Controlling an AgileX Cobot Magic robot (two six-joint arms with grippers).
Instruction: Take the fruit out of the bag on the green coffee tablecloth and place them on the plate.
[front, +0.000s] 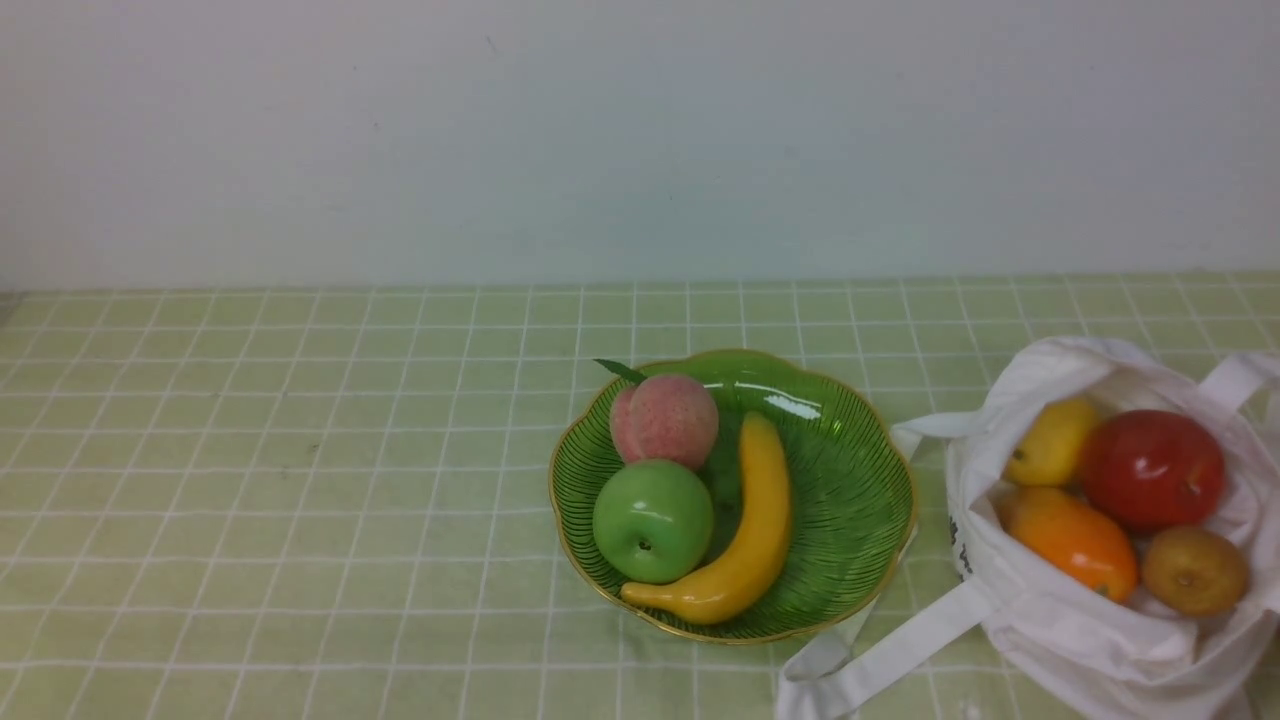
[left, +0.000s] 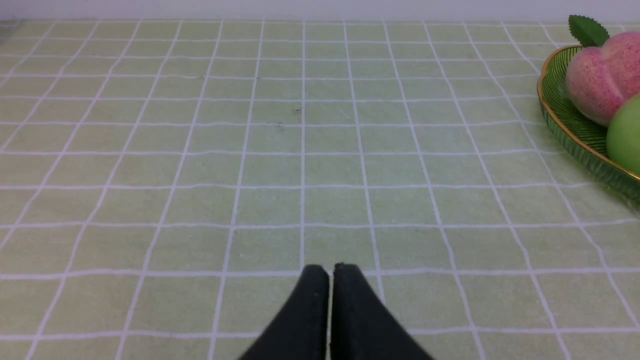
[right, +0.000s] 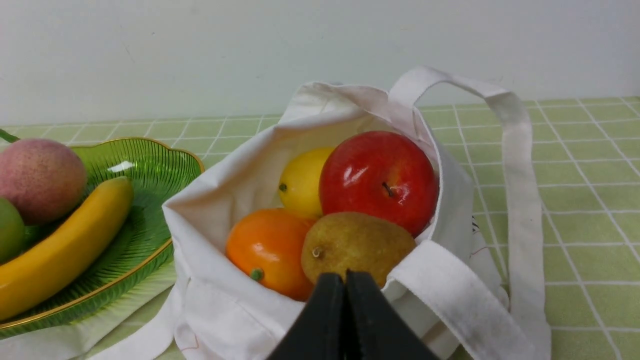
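The green coffee tablecloth (front: 300, 450), a pale yellow-green cloth ruled with thin white lines into squares, covered the supporting surface and reached back to the wall (front: 640, 140). The plate (front: 840, 500), a translucent green dish with a scalloped gold rim, lay directly on it near the middle. The bag (front: 1090, 640), of soft white cloth, stood to the right of the plate, its mouth open. One white strap (front: 910, 640) trailed across the cloth toward the plate. Small dark marks (left: 297, 110) showed on the tablecloth left of the plate.
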